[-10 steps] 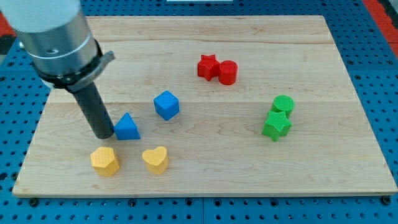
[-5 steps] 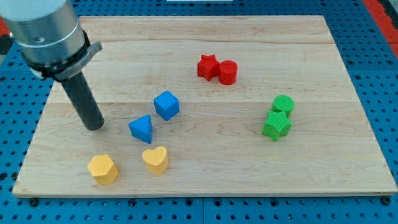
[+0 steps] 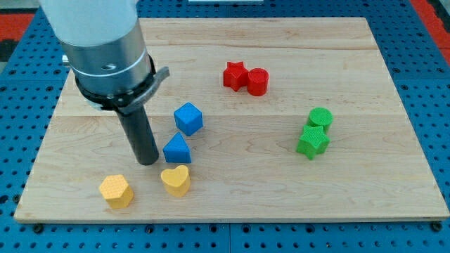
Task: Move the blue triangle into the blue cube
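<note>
The blue triangle lies on the wooden board, just below and slightly left of the blue cube, with a small gap between them. My tip rests on the board right at the triangle's left side, touching or nearly touching it. The rod rises up and left to the arm's grey body.
A yellow heart sits right below the triangle. A yellow hexagon-like block lies at lower left. A red star and red cylinder touch at upper centre. A green cylinder and green star sit at right.
The blue triangle has slid right and a little down, closer to the blue cube. My tip pulled back left, then came right again to the triangle's left side.
</note>
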{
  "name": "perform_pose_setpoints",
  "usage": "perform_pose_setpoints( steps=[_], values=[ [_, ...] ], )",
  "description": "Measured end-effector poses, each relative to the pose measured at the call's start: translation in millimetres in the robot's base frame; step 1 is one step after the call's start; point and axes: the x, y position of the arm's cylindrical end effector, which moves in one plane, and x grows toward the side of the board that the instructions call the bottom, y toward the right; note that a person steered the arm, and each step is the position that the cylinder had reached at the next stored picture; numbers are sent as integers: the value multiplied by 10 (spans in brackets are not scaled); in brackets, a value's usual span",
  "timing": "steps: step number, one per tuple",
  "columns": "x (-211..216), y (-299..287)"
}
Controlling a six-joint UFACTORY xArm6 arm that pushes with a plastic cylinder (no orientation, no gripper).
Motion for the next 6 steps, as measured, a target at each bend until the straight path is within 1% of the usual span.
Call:
perform_pose_setpoints(
  steps=[2,3,4,5,6],
  values=[
    [-75,776],
    [-349,920],
    [-216,1050],
    [-89,1450],
    [-386,1811]
  ],
)
